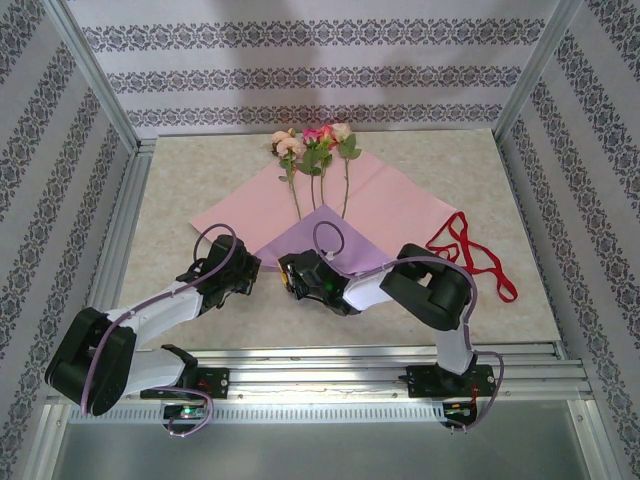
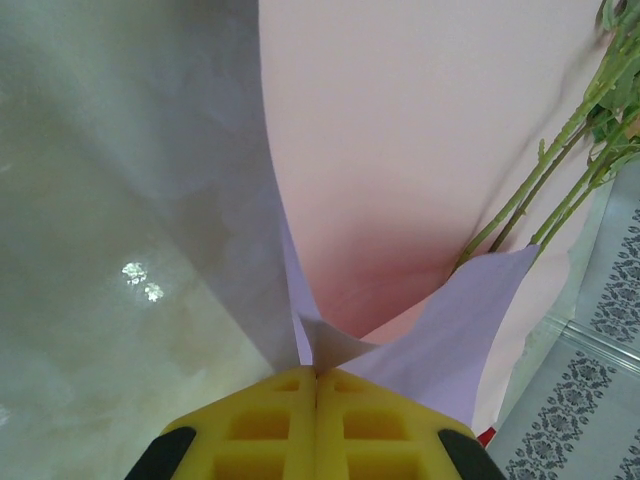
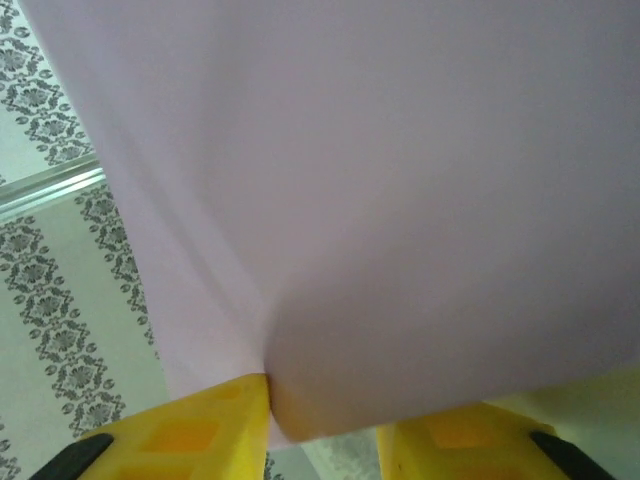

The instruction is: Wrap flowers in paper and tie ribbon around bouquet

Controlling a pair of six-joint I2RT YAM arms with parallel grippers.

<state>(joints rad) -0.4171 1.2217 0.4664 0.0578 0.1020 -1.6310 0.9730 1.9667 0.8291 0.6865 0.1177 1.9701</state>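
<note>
**Paper** [image 1: 400, 205]. A large thin sheet is lying as a diamond on the table [image 1: 190, 170], pink face up. Its near corner is standing folded back over the sheet as a lilac flap [image 1: 325, 238].

**Flowers** [image 1: 315, 145]. The heads are resting at the sheet's far corner. The stems [image 2: 530, 190] are running down the middle of the pink face, their ends tucking under the flap.

**Ribbon** [image 1: 470, 255]. It is lying in loose loops on the bare table, just beside the paper's right corner and apart from both claws.

**Left claw** [image 2: 316, 385]. The fingers are pressing together, nipping an edge of the paper in the seam between them.

**Right claw** [image 3: 322, 408]. The fingers are standing apart, with the lilac face of the paper filling the gap and lying against one finger. No pinch is showing.

**Handling (judged).**
- **Paper:** it is looking very light and limp, quick to crease or tear and likely to slide on the smooth table. It is best taken flat at an edge or corner, with little pull.
- **Flowers:** the stems are looking thin and apt to roll. They are better carried inside the fold than gripped.
- **Ribbon:** it is string-thin and slack. It is best taken where a loop is lifting off the table.
</note>
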